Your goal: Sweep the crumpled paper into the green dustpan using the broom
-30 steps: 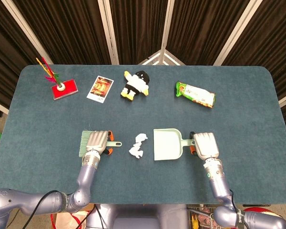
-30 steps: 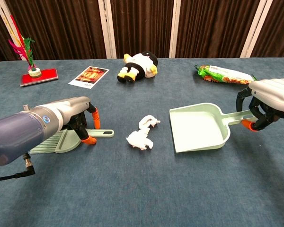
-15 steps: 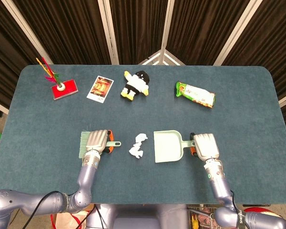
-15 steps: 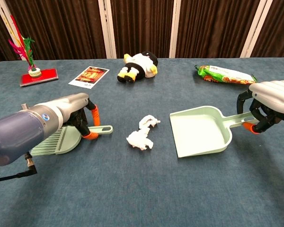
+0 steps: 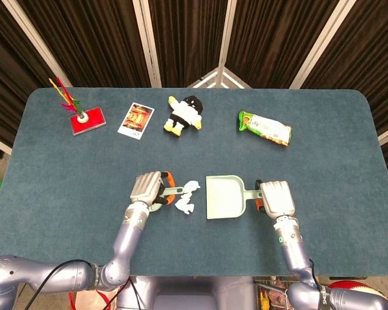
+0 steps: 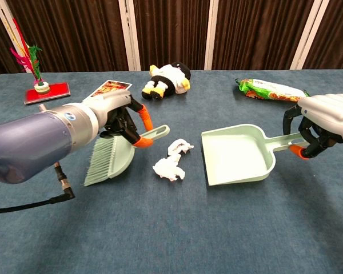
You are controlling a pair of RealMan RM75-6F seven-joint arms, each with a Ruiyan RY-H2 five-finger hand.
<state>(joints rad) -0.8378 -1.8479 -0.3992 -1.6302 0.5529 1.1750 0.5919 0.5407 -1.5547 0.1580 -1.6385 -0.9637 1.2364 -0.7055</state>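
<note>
Two white wads of crumpled paper [image 5: 186,199] [image 6: 171,160] lie mid-table. My left hand [image 5: 149,187] [image 6: 120,120] grips the pale green broom [image 6: 108,158] by its handle [image 5: 176,189], just left of the paper. The broom is raised and tilted, bristles pointing down toward me. The green dustpan [image 5: 224,197] [image 6: 234,154] sits right of the paper with its mouth facing it. My right hand [image 5: 277,199] [image 6: 323,123] holds the dustpan's handle [image 6: 283,141]. A narrow gap separates the paper from the dustpan's lip.
Along the far side stand a red base with feathers [image 5: 87,119], a picture card [image 5: 136,119], a penguin plush [image 5: 184,115] and a green snack bag [image 5: 265,126]. Blue cloth covers the table [image 5: 64,168].
My left hand has lifted the broom off the table and carried it right, up to the paper. The dustpan has shifted slightly left toward the paper.
</note>
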